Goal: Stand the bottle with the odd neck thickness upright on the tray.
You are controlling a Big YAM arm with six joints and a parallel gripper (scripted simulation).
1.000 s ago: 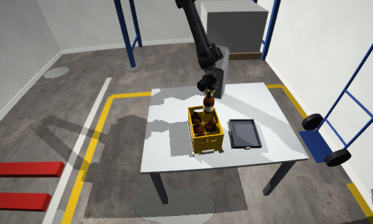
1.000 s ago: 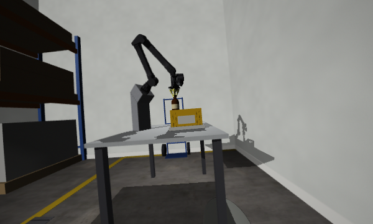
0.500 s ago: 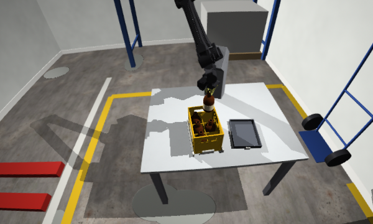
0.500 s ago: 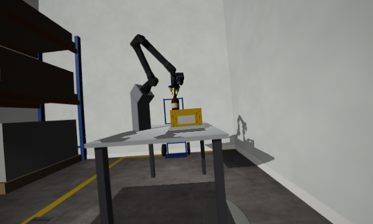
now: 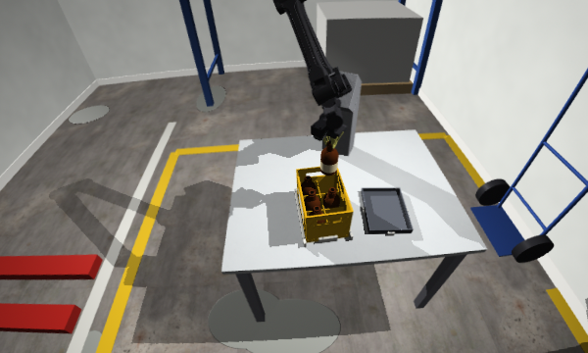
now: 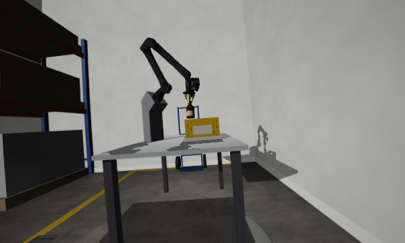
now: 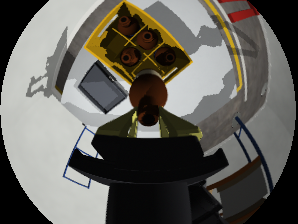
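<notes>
My gripper is shut on the neck of a brown bottle with a pale label. That bottle hangs upright above the back end of the yellow crate, clear of its rim. Several brown bottles stand in the crate's compartments; two of them are a front bottle and a right one. The dark tray lies right of the crate in the top view, with nothing on it; the exterior view does not show it. Neck thickness differences are too small to tell.
The crate and tray stand on a white table, a small gap apart. The arm's grey pedestal is at the table's back edge. A blue hand truck stands on the floor to the right.
</notes>
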